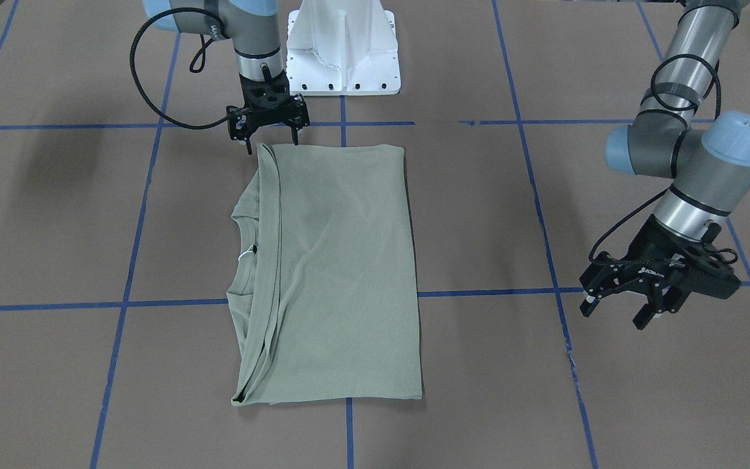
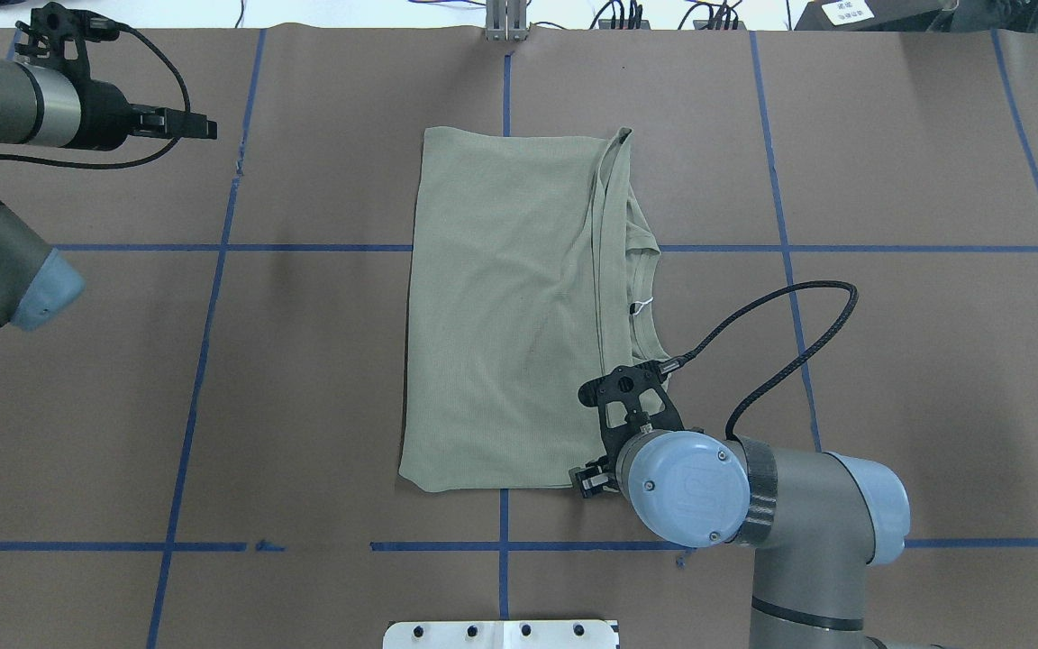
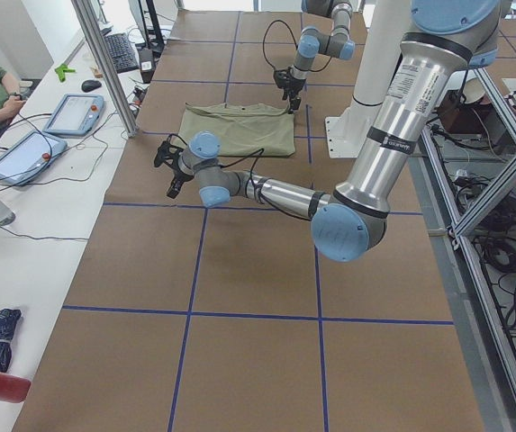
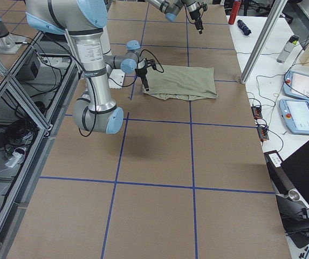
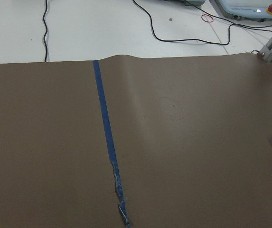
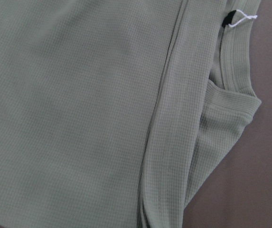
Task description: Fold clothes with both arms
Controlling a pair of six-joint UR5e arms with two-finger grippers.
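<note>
lying folded, shirt [image 1: 342,260] corner at right claw [image 1: 271,147], left claw [image 1: 613,315] well apart

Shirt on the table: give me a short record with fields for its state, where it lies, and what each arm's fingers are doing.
shirt: sage green, folded into a rectangle, lying flat
neck opening: shows along the edge on the robot's right, with a black label
table: brown surface with a blue tape grid
right gripper: fingers open, pointing down at the shirt corner nearest the white pedestal; contact unclear
left gripper: fingers open, empty, well off to the side of the shirt
</note>
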